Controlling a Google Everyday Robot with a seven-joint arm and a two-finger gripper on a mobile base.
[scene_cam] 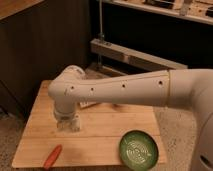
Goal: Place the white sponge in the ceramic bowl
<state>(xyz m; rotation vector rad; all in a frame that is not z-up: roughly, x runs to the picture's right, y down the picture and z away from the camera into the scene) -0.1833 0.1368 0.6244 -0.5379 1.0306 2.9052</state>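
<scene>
While arm [120, 90] stretches left, gripper [68, 123] points down at table [100, 135]; jaws' state unclear.

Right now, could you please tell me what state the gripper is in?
Gripper: high over the left part of the wooden table, left of the ceramic bowl; state cannot be told.

The scene is lit warmly and dimly from above, so the wooden table [100, 135] is seen brighter than the dark background behind it. Soft blur is spread over everything. A faint shadow is cast below the gripper [68, 123], high over the table's left part.
</scene>
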